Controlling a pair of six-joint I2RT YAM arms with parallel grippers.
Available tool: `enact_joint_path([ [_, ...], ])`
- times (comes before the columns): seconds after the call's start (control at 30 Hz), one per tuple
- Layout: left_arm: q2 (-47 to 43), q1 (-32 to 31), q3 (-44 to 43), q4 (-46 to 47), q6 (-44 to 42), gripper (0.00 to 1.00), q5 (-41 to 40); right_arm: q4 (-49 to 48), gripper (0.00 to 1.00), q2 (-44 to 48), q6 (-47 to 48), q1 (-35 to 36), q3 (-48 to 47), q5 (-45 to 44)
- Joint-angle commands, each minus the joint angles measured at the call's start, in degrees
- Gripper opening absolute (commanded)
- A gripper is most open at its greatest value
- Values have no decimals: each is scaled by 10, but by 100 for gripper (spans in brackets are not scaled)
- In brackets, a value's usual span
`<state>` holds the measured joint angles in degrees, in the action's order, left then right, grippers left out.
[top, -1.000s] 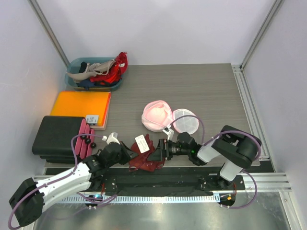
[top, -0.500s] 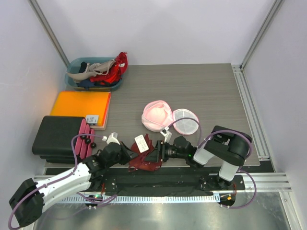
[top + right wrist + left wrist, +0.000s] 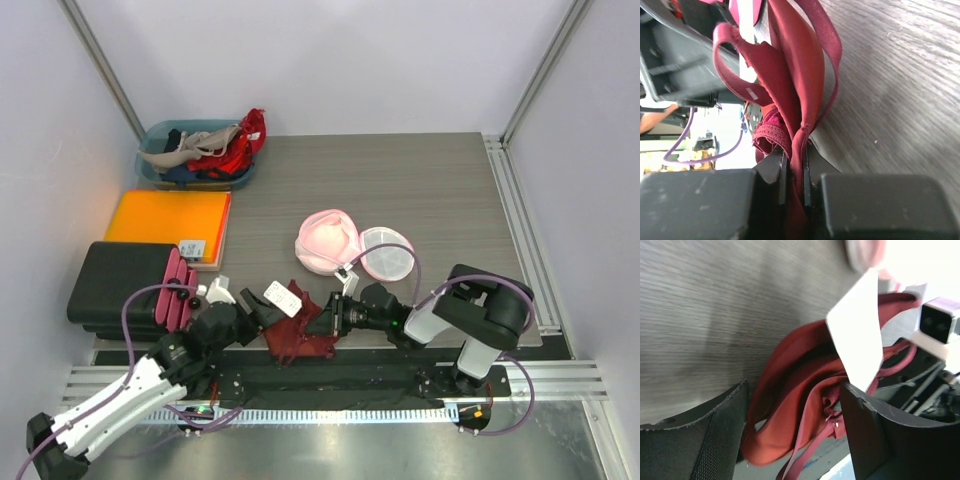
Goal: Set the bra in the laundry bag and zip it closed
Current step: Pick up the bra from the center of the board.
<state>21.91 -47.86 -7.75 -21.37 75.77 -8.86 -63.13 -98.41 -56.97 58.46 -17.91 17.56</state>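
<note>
Far left I see a bin (image 3: 195, 155) of clothes, an orange board (image 3: 170, 220) and a black case (image 3: 115, 285), all well apart from the bra (image 3: 300, 338). The left gripper (image 3: 792, 425) has its fingers apart with the bra bunched between them; I cannot tell if it pinches. Only the right wrist view shows the right gripper (image 3: 792, 167) clamped on a strap. The bag (image 3: 328, 243) lies just beyond, not touching the bra. The left arm has pulled back, and bra and tag (image 3: 282, 298) now sit further left.
</note>
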Motion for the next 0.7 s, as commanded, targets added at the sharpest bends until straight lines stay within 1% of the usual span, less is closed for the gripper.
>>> enact_joint_path([
  [0.0, -87, 2, -52, -165, -19, 73, -58, 40, 1, 67, 46, 6, 6, -5],
  [0.03, -119, 1, -57, -196, -18, 73, -65, 56, 1, 80, 51, 8, 5, -5],
  [0.13, -178, 1, -80, -242, -14, 72, -78, 125, 1, 124, 76, 11, -8, 6],
  [0.17, -189, 2, -93, -248, -18, 70, -79, 143, 1, 136, 80, 12, -11, 9],
  [0.23, -208, 2, -116, -261, -34, 69, -86, 212, 1, 177, 101, 12, -26, 18],
  [0.27, -209, 1, -122, -263, -47, 69, -85, 262, 1, 195, 118, 11, -36, 19],
  [0.33, -209, 1, -139, -231, -69, 70, -82, 316, 1, 247, 133, 12, -48, 22],
  [0.37, -199, 1, -147, -220, -76, 71, -84, 376, 1, 266, 139, 12, -62, 19],
  [0.4, -192, 2, -154, -183, -100, 72, -87, 410, 1, 308, 157, 12, -70, 11],
  [0.43, -181, 1, -168, -164, -112, 73, -89, 442, 1, 327, 165, 12, -79, -3],
  [0.47, -146, 1, -178, -148, -123, 74, -102, 510, 1, 347, 171, 11, -100, -18],
  [0.53, -95, 2, -216, -105, -166, 75, -112, 567, 1, 395, 181, 3, -120, -38],
  [0.57, -33, 1, -233, -94, -181, 75, -118, 611, 1, 407, 182, -17, -140, -39],
  [0.6, 5, 2, -252, -83, -194, 74, -120, 628, 1, 414, 181, -27, -150, -39],
  [0.63, 41, 1, -292, -82, -221, 72, -120, 662, 1, 420, 184, -42, -162, -36],
  [0.67, 72, 1, -312, -81, -232, 71, -121, 706, 1, 429, 186, -68, -183, -36],
])
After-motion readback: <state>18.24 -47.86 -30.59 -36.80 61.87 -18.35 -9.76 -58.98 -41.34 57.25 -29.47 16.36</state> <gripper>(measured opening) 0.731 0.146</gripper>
